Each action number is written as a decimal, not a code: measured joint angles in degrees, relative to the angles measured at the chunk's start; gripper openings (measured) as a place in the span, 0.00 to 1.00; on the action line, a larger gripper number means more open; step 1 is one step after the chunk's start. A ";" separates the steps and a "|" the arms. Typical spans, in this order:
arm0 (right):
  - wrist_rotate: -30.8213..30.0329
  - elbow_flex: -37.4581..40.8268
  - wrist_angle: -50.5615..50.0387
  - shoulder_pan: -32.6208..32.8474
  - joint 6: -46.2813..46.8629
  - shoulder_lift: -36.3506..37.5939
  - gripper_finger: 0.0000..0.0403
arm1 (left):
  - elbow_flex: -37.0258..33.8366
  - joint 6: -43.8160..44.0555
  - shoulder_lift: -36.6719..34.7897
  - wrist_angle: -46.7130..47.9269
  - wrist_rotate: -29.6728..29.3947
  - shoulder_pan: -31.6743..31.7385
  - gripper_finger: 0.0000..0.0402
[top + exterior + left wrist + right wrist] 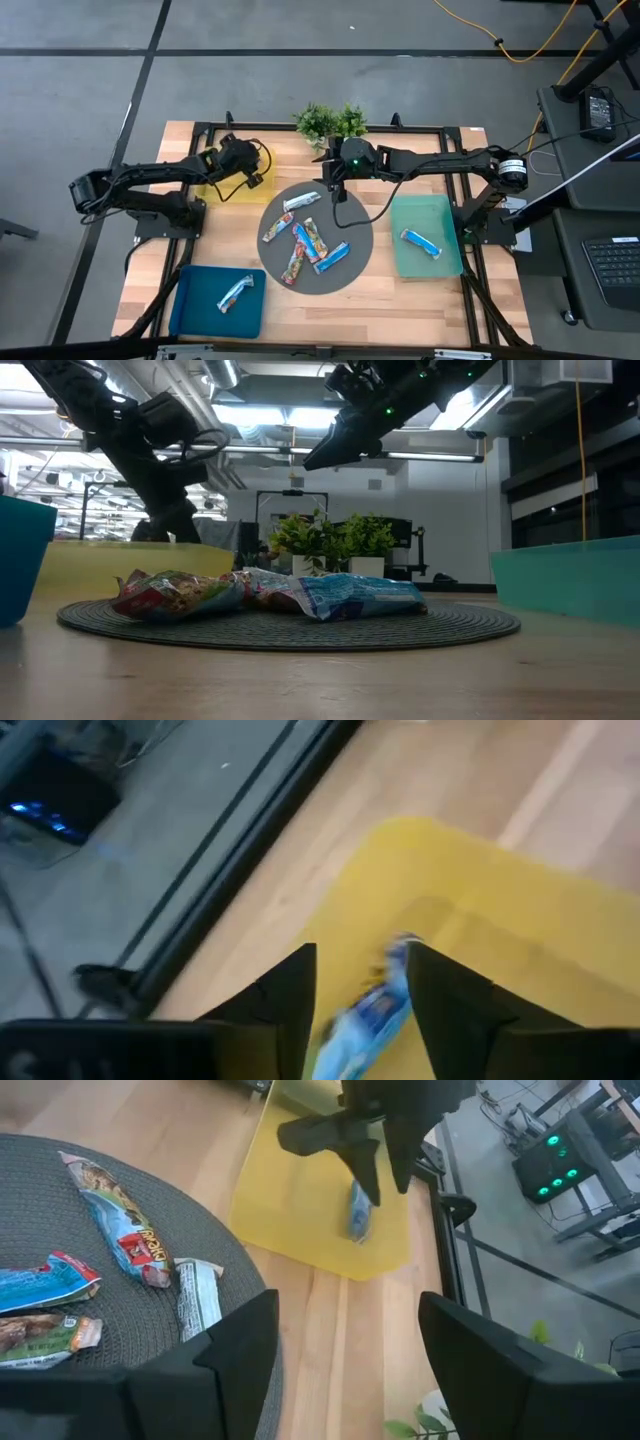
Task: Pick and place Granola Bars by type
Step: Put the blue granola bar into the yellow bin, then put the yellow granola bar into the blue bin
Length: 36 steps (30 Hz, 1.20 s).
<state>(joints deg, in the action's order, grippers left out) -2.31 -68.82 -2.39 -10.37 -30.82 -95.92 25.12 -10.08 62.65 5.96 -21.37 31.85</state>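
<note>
My left gripper hovers above the yellow tray at the table's far left, opening over a blue granola bar. My right gripper is open and raised over the far edge of the round grey mat, touching nothing. Several bars lie flat on that mat: a silver one, multicoloured ones and a blue one. One blue bar lies in the green tray. One bar lies in the blue tray. My left gripper has the blue bar below its two fingers, which come from above and point down. The whole bar is past the fingertips. It has been let go into the yellow tray.
The green tray stands on the right and the blue tray at the near left. A potted plant is at the far edge behind my right gripper. A black frame runs round the table.
</note>
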 joint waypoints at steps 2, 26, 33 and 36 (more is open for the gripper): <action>0.00 0.00 -0.02 0.00 -0.90 0.00 0.60 | -0.60 0.00 0.02 -1.02 -1.27 -1.13 0.41; 0.15 -0.08 -9.99 4.38 -8.17 -3.85 0.60 | -1.57 -4.21 -1.03 -8.22 -27.70 -12.37 0.43; -0.03 -0.09 -10.70 5.06 -6.83 -5.85 0.60 | -1.57 -5.26 -3.96 -8.10 -31.23 -17.12 0.44; 0.02 -0.07 -10.26 5.01 -6.48 -6.43 0.60 | -1.57 -5.61 -5.44 -8.14 -31.71 -18.57 0.43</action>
<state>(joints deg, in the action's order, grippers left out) -2.29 -68.88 -12.66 -5.37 -37.30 -102.35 23.55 -15.68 57.22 -2.18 -53.08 13.28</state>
